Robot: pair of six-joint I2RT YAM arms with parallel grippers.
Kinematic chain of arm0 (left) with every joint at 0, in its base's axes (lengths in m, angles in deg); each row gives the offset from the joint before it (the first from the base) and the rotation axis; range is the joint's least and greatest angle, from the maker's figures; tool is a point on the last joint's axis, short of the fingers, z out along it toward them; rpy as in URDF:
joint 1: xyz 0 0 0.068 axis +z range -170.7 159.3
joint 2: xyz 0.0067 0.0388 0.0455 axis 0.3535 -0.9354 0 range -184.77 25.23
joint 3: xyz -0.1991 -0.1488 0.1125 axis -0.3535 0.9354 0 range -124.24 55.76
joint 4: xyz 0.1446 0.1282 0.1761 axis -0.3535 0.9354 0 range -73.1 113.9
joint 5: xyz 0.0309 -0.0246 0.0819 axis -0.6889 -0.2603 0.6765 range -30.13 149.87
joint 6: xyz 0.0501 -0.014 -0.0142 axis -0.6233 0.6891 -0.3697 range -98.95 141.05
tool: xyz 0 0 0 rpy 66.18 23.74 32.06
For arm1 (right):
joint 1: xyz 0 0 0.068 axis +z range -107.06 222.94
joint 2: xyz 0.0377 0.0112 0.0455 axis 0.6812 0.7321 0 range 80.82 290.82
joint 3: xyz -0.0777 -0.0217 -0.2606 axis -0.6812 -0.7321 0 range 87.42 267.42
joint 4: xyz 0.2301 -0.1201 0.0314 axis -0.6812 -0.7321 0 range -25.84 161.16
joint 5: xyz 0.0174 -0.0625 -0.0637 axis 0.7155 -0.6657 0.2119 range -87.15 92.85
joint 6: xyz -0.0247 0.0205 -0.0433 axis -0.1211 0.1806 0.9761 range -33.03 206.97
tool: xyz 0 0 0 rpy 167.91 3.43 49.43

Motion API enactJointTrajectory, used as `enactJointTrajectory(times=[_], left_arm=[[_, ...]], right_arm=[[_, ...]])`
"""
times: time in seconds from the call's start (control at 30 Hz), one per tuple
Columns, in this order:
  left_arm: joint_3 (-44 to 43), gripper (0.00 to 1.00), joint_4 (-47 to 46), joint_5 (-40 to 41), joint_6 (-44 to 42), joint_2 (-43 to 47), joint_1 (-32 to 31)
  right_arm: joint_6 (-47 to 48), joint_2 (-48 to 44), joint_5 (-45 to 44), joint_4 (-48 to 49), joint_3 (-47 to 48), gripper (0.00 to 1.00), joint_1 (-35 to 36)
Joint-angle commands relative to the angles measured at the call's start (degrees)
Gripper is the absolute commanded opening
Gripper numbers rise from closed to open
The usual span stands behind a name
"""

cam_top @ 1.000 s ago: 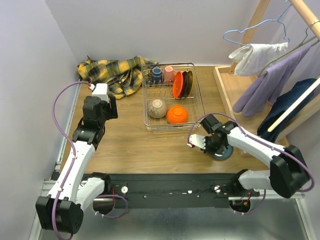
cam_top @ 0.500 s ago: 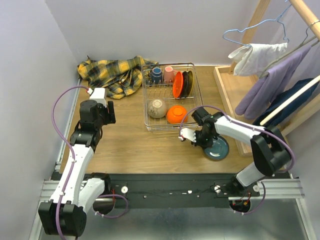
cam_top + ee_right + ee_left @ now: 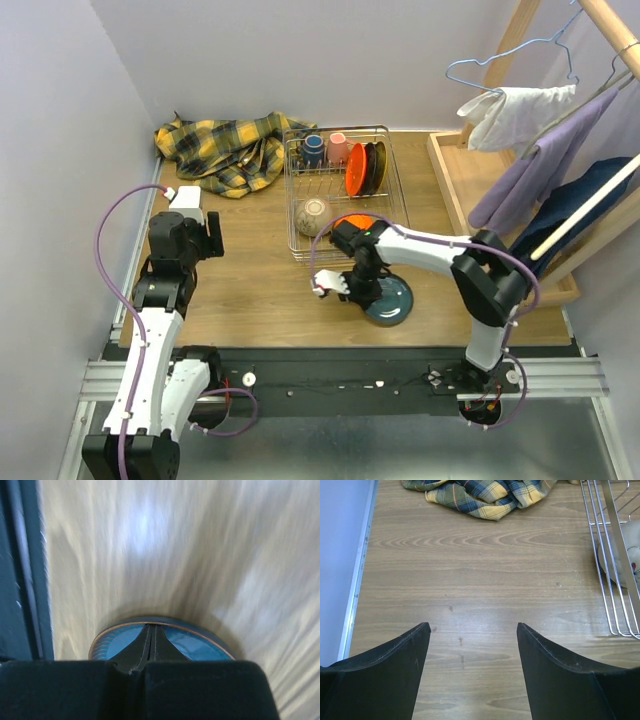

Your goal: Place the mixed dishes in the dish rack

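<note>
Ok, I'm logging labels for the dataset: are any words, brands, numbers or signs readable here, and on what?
No text can be read in any view.
teal plate: blurred, no lettering seen.
beige bowl: faint marks, too small to tell whether they are letters.
dish rack: bare wire, no label visible.

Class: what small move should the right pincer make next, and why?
Probably slide the teal plate further left along the table: the right pincer is shut empty, its tips inside the plate pushing against the rim, and the plate is outside the rack, near its front edge.
</note>
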Motion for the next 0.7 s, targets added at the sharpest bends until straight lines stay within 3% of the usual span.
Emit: enactJointTrajectory(times=[0.0, 0.27, 0.33, 0.4, 0.43, 0.47, 0.53, 0.57, 0.63, 0.67], left_arm=[[-1.0, 0.80, 3.4, -1.4, -0.5, 0.8, 2.7], [-6.1, 0.83, 11.4, -9.2, 3.1, -1.1, 4.6], [-6.0, 0.83, 11.5, -11.0, 3.7, -1.1, 4.6], [-5.2, 0.81, 10.8, -17.8, 2.6, -1.1, 4.6], [-4.8, 0.81, 9.7, -20.7, 2.8, -1.1, 4.6], [-3.6, 0.80, 7.7, -23.3, 3.1, -1.0, 4.7], [-2.0, 0.76, 4.9, -35.7, 4.5, -2.3, 4.5], [-0.6, 0.75, 2.2, -38.9, 5.4, -3.1, 4.1], [0.4, 0.74, -0.4, -41.4, 8.1, -6.0, 1.3], [1.8, 0.73, -3.6, -42.9, 10.3, -7.1, -0.6]], right_arm=[[-2.8, 7.2, 6.2, 3.7, 8.0, 0.03, 5.4], [-8.3, 19.2, 7.7, 6.4, 24.6, 0.04, 12.3], [-9.5, 19.0, 7.4, 5.3, 26.8, 0.05, 12.5], [-12.4, 14.4, 5.6, 5.3, 27.2, 0.09, 12.6], [-13.3, 12.1, 4.6, 5.3, 26.3, 0.12, 12.6], [-16.6, 8.9, 2.3, 5.6, 24.0, 0.22, 12.5], [-22.1, 0.1, -0.5, 8.0, 20.5, 0.31, 12.0], [-28.5, -2.4, -3.0, 8.6, 19.0, 0.42, 11.6], [-36.0, -9.5, -6.4, 11.0, 14.2, 0.53, 9.7], [-42.4, -11.4, -9.1, 11.3, 12.7, 0.65, 8.9]])
